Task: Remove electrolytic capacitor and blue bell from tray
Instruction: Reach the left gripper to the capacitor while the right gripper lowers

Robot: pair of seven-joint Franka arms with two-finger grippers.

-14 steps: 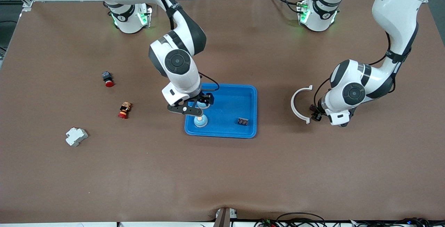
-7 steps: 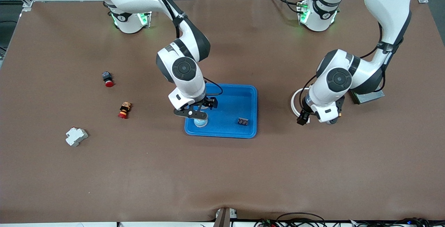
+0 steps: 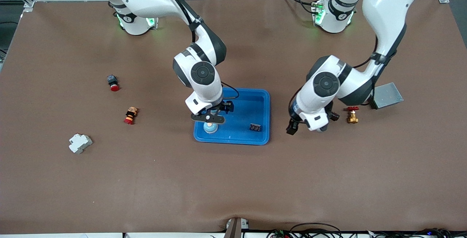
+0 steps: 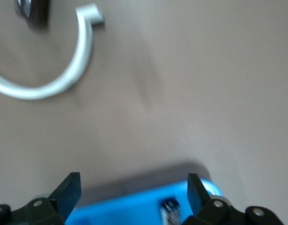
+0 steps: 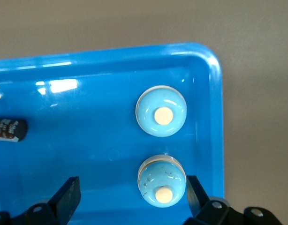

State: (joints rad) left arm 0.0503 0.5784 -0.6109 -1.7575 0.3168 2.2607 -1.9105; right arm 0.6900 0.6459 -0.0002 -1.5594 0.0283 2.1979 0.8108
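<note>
A blue tray (image 3: 261, 106) holds two light-blue bells and a small black capacitor (image 3: 255, 127). My right gripper (image 3: 209, 117) is open over the tray's end toward the right arm. In the right wrist view it (image 5: 132, 201) hangs above one bell (image 5: 162, 181), which lies close to one fingertip. The other bell (image 5: 161, 112) and the capacitor (image 5: 8, 129) lie apart from it. In the front view only one bell (image 3: 210, 128) shows clearly. My left gripper (image 3: 292, 128) is open and empty over the table beside the tray. Its wrist view (image 4: 132, 197) shows the tray (image 4: 134, 208) and capacitor (image 4: 170, 211).
A white half ring (image 4: 55, 75) lies on the table by the left arm. A brass valve (image 3: 352, 116) and a grey metal box (image 3: 388, 95) lie toward the left arm's end. A red button (image 3: 114, 84), a red-orange part (image 3: 130, 116) and a white breaker (image 3: 80, 143) lie toward the right arm's end.
My left arm has swung from the white ring toward the tray, uncovering the valve and grey box. My right gripper has shifted a little over the bells, toward the left arm's end.
</note>
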